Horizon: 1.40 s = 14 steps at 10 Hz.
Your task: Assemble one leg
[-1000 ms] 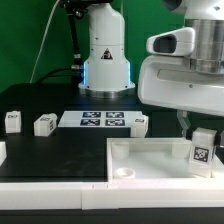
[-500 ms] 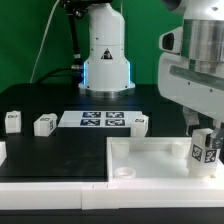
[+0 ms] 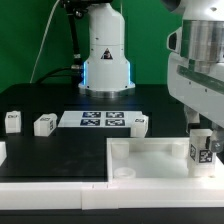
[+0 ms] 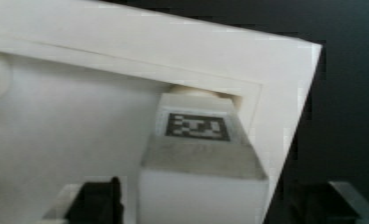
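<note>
My gripper (image 3: pixel 203 133) is opening around a leg (image 3: pixel 203 150), a small white block with a black-and-white tag. The leg stands upright at the near corner of the large white tray-like part (image 3: pixel 150 152), on the exterior view's right. In the wrist view the leg (image 4: pixel 202 150) runs from between my dark fingers (image 4: pixel 101 200) to the tray's corner (image 4: pixel 92 60), and its far end meets the tray's rim. My gripper (image 4: pixel 216 208) is clear of its sides. Whether the leg's end sits in a socket is hidden.
Three more loose legs (image 3: pixel 12 121), (image 3: pixel 44 124), (image 3: pixel 139 123) lie on the black table behind the tray. The marker board (image 3: pixel 100 120) lies between them. The robot's white base (image 3: pixel 105 55) stands at the back.
My hand has turned. The leg has turned a little with it and stays at the same tray corner.
</note>
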Tool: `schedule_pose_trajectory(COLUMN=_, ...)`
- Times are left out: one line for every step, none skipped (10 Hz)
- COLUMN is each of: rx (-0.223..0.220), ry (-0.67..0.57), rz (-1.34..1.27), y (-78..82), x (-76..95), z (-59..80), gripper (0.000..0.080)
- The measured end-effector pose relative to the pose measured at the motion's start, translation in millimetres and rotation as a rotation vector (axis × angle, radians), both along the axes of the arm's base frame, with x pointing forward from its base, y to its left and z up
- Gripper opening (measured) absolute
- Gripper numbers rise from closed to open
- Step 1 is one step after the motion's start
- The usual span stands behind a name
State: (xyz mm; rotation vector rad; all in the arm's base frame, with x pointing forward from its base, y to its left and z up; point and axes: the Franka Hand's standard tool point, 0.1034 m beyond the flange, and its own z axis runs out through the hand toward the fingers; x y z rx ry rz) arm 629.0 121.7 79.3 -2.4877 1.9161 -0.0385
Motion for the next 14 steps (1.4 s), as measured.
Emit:
schedule_pose_trajectory(rx=-0.002, ry=0.004, rz=0.042, y=0.6, x=-0.5, z=-1.1, gripper=0.0623)
schedule_pose_trajectory(rx=-0.004, ry=0.004, rz=0.113, y=1.0, x=-0.3, z=-0.8, gripper=0.0623)
schedule_pose_trajectory(rx=-0.008, ry=0.007, rz=0.238, y=1.0, x=-0.4, z=-0.8, gripper=0.0641)
schedule_pose_trajectory(rx=-0.009, ry=0.007, rz=0.355, y=2.6, x=-0.3, z=-0.6, gripper=0.0648)
schedule_pose_trajectory(rx=-0.012, ry=0.007, rz=0.444, y=2.8, x=-0.1, z=-0.6, gripper=0.0648)
schedule_pose_trajectory(rx=-0.014, ry=0.008, rz=0.579, y=2.8, x=0.1, z=-0.5, gripper=0.0649)
schedule_pose_trajectory(rx=-0.019, ry=0.011, rz=0.704, y=2.9, x=0.0, z=-0.5, gripper=0.0649)
schedule_pose_trajectory(rx=-0.025, ry=0.015, rz=0.846, y=3.5, x=-0.2, z=-0.6, gripper=0.0649)
schedule_pose_trajectory(rx=-0.028, ry=0.015, rz=0.955, y=3.3, x=0.2, z=-0.5, gripper=0.0649)
schedule_pose_trajectory(rx=-0.032, ry=0.018, rz=1.087, y=1.8, x=0.3, z=-0.8, gripper=0.0649)
schedule_pose_trajectory(rx=-0.032, ry=0.021, rz=1.144, y=0.8, x=0.0, z=-1.2, gripper=0.0649)
schedule_pose_trajectory(rx=-0.039, ry=0.025, rz=1.24, y=0.3, x=-0.3, z=-1.5, gripper=0.0649)
schedule_pose_trajectory(rx=-0.042, ry=0.026, rz=1.269, y=-0.2, x=-0.2, z=-1.7, gripper=0.0649)
schedule_pose_trajectory(rx=-0.042, ry=0.026, rz=1.269, y=-0.7, x=-0.1, z=-1.7, gripper=0.0616)
